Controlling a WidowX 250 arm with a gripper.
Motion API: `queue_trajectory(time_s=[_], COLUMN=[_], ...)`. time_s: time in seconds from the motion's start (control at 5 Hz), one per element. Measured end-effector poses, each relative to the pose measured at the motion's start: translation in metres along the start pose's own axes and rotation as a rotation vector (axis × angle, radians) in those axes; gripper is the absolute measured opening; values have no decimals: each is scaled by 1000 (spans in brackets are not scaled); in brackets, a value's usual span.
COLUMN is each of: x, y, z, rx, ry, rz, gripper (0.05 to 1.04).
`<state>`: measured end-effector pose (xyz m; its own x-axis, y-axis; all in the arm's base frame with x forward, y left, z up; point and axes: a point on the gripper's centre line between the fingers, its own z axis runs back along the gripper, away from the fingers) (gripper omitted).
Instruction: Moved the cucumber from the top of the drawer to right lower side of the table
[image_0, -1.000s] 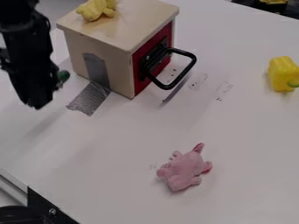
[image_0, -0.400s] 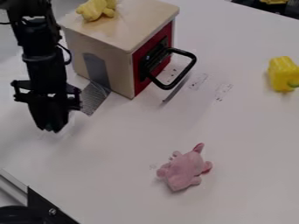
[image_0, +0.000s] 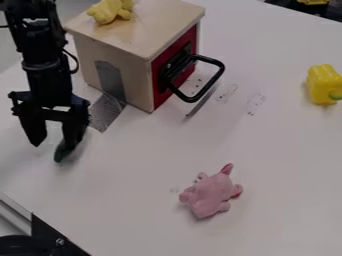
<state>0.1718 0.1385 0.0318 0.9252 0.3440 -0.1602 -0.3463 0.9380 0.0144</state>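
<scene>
Your hand (image_0: 53, 142) is at the left over the white counter (image_0: 140, 170), fingers spread wide, nothing gripped between them; the dark green cucumber (image_0: 63, 152) sits low, partly behind the finger nearer the wooden box (image_0: 113, 52); the box has a black handle (image_0: 207, 59) and a yellow toy (image_0: 105, 12) on top; a pink toy (image_0: 211, 195) lies lower centre; a yellow pepper (image_0: 323, 84) lies far right.

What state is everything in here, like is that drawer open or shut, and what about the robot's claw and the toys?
Gripper: open, fingers apart.
Cucumber: partly hidden by one finger, not clamped between the two; seems to rest on the table.
Drawer: shut.
Yellow pepper: lying on its side.
Pink toy: lying on the table.
Yellow toy: lying atop the drawer box.
</scene>
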Motion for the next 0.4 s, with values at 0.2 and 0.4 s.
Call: queue_trajectory(time_s=[0.2, 0.4], x=[-6, -12], y=[7, 11], z=[21, 41], rx=[12, 2], ry=[-123, -199], rz=[-60, -106], gripper=[999, 999])
